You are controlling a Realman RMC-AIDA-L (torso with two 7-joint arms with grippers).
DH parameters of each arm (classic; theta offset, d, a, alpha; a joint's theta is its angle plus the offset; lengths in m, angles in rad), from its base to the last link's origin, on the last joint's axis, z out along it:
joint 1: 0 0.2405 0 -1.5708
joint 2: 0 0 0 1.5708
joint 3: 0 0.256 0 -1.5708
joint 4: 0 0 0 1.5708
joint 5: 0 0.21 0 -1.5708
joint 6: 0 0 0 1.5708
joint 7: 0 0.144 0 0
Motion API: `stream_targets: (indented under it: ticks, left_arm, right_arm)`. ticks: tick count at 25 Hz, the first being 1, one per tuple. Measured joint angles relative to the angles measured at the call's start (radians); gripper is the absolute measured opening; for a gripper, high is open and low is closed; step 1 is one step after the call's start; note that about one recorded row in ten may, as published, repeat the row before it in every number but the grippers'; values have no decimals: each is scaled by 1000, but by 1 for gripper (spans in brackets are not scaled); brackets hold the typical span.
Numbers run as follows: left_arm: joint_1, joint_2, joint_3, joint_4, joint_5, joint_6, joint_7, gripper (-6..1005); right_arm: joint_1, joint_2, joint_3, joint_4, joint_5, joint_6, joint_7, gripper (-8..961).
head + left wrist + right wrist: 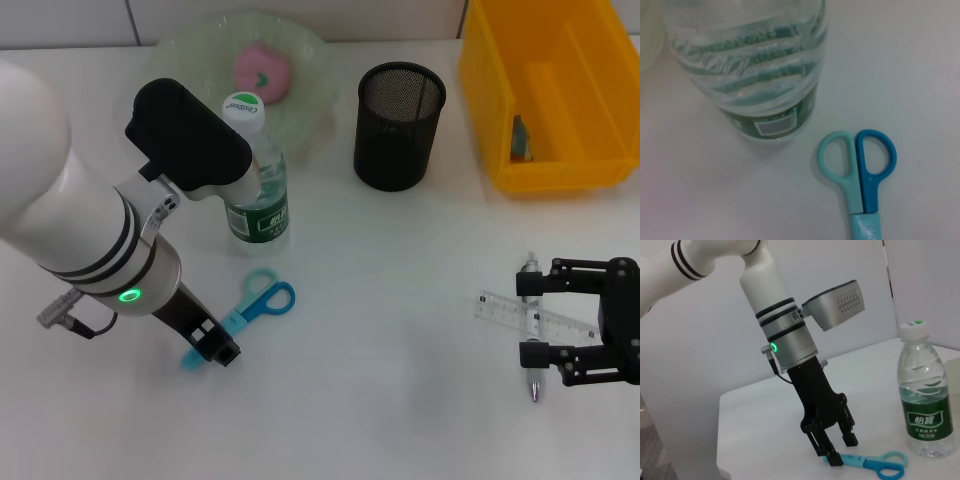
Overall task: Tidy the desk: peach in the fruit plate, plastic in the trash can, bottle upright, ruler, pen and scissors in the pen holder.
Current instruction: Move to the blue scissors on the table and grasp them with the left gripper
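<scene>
On the white tabletop (400, 300), the peach (262, 68) lies in the clear fruit plate (310, 60) at the far edge, left of centre. Just in front of the plate the bottle (256, 170) stands upright, cap on, partly hidden by the left arm. The black mesh pen holder (398, 127) stands near the far edge at the middle; nothing can be seen inside it. At the far right corner sits the yellow trash can (500, 80), with a small grey-green piece (521, 140) of something lying inside against its wall. The scissors (262, 302) lie flat towards the near left, handles pointing at the bottle, blades covered by a light blue sheath. The left tool (208, 345) is down at the sheathed blade end, fingers parted and straddling the tip, one finger touching it in the right wrist view. At the near right edge the right tool (531, 319) hangs released, its fingers spread either side of the clear ruler (510, 310) and the pen (531, 335), which lies across the ruler.
</scene>
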Motion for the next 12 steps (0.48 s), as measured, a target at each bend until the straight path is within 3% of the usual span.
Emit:
stream_targets:
  ticks: [1, 12]
  left_arm:
    - [-3, 0, 1, -6, 0, -2, -4, 584]
    - [-9, 0, -1, -31, -2, -9, -8, 529]
  right_arm:
    - [0, 0, 0, 0, 0, 1, 0, 779]
    - [3, 2, 0, 0, 0, 5, -1, 779]
